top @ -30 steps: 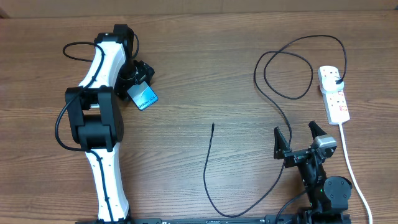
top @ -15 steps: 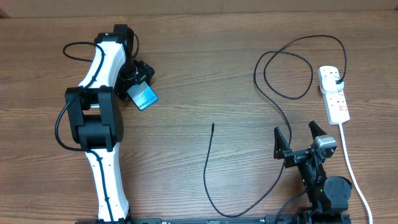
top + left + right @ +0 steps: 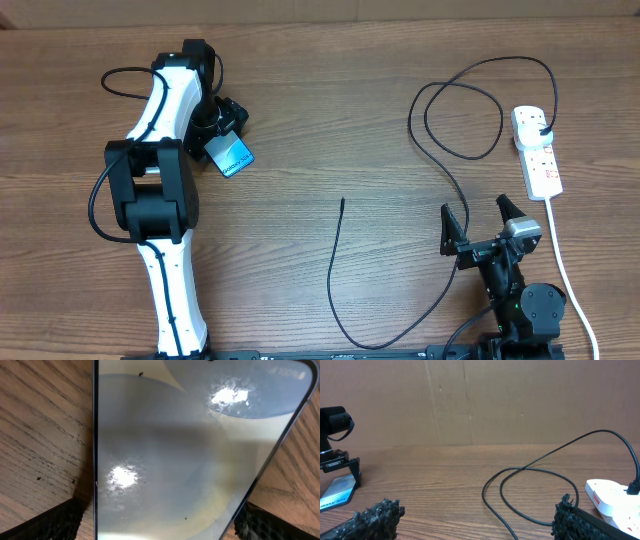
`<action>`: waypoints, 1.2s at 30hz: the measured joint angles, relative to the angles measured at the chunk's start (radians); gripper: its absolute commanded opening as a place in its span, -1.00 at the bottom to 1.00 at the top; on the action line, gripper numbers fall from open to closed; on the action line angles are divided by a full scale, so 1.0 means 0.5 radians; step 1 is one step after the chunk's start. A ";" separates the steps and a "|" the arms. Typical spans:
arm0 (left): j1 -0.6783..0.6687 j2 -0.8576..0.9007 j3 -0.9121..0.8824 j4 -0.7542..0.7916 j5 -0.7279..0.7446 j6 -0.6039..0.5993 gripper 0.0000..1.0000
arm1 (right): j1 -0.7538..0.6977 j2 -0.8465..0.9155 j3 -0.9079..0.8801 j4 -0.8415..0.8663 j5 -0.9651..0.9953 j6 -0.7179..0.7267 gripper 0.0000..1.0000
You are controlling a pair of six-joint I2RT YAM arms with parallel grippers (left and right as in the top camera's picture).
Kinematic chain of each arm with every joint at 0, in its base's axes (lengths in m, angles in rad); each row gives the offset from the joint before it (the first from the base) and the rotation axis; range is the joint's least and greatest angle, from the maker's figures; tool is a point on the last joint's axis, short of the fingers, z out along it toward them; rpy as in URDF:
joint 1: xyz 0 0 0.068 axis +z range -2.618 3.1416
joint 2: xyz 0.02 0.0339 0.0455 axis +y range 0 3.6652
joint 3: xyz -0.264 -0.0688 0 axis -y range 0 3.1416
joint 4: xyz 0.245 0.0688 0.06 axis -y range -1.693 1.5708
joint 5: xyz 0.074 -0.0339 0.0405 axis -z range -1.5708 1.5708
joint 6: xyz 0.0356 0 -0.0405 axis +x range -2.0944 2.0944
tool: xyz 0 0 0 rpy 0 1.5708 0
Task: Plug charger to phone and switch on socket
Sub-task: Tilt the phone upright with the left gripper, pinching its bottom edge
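- Across the wooden table (image 3: 320,120): charger (image 3: 335,270), a thin black cable, looping from its plug (image 3: 541,125) in the socket to a loose tip (image 3: 343,202) at centre.
- Far right: socket (image 3: 538,152), a white strip.
- Near right: right gripper (image 3: 476,212), fingers spread wide, holding nothing.
- Far left: left gripper (image 3: 224,140), open around the phone.
- Phone (image 3: 233,158): tilted, screen lit.

Left arm (image 3: 165,100) white links, black joint housings (glossy shells), thin black cables, right arm (image 3: 525,300) black, right gripper (image 3: 472,520) with rough-textured black fingertips (image 3: 375,517).
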State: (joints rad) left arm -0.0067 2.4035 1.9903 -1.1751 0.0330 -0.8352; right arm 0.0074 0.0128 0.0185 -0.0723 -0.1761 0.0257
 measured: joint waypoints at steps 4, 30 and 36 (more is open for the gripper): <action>0.000 0.000 0.000 -0.003 0.000 0.000 1.00 | -0.001 0.000 0.000 0.000 0.000 0.000 1.00; 0.000 0.000 0.001 -0.005 0.000 0.054 0.71 | -0.001 0.000 0.000 -0.001 0.000 0.001 1.00; 0.000 0.000 0.002 -0.008 -0.002 0.062 0.61 | 0.000 0.000 0.000 -0.001 0.000 0.000 1.00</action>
State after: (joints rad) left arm -0.0067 2.4035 1.9915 -1.1793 0.0322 -0.8043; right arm 0.0074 0.0128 0.0185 -0.0727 -0.1761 0.0257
